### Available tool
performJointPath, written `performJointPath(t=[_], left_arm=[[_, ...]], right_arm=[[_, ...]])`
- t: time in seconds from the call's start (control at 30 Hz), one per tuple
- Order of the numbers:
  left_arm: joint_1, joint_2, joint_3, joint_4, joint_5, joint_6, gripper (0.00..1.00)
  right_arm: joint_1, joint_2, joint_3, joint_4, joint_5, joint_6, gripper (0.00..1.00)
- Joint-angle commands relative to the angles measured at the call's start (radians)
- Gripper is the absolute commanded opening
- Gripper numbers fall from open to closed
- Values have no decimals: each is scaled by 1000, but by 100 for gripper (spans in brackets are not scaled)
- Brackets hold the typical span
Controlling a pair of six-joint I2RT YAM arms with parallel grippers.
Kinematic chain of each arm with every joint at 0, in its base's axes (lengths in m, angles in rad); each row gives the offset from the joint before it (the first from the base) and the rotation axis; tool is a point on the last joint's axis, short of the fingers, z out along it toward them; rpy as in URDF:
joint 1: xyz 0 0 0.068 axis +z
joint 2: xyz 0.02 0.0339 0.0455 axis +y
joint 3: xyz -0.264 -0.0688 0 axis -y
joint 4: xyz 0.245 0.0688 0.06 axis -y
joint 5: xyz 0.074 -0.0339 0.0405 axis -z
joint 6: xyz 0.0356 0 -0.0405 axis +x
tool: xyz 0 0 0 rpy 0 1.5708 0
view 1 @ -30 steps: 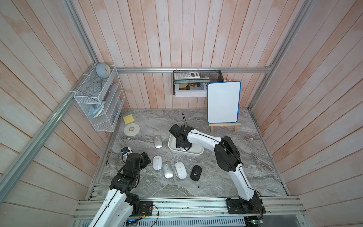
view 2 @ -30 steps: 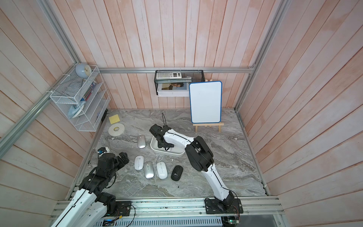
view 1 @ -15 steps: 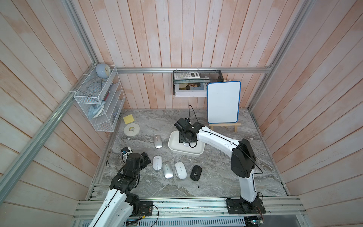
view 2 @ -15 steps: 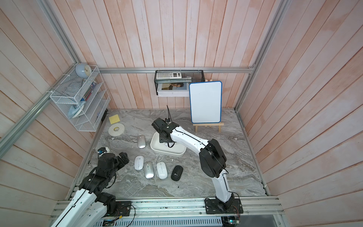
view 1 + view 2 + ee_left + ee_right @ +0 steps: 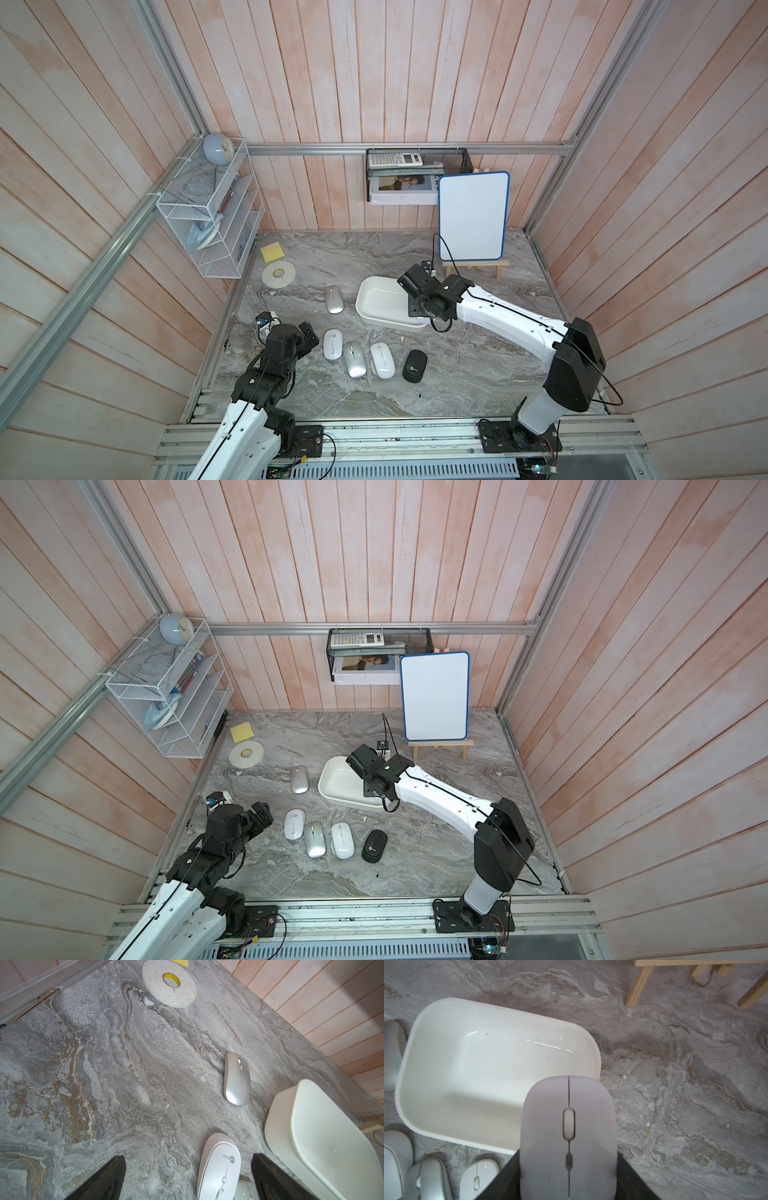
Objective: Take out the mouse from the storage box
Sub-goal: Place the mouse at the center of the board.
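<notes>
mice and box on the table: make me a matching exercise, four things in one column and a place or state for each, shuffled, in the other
Things
1. pale mouse
2. black mouse
3. white box
4. left hand

Places or states
a. open, holding nothing
b. gripped in the right hand
c. no mouse visible inside
d. on the table, last in a row with three light mice

Pairs: 1-b, 2-d, 3-c, 4-a
</notes>
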Motion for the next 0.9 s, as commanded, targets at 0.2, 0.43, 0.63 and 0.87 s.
performJointPath(t=[0.2,0.43,0.63,0.87], left_arm=[[3,-1,-15,7,0,7,100],[4,23,-11,12,3,7,100],[3,29,-9,15,9,9,100],[4,32,-9,19,15,11,100]], right_arm=[[-11,-250,-314,77,75,85,62],[-37,-345,-467,126,59,108,62],[-58,-361,-557,180,27,111,62],[-77,-317,-617,269,-26,112,62]])
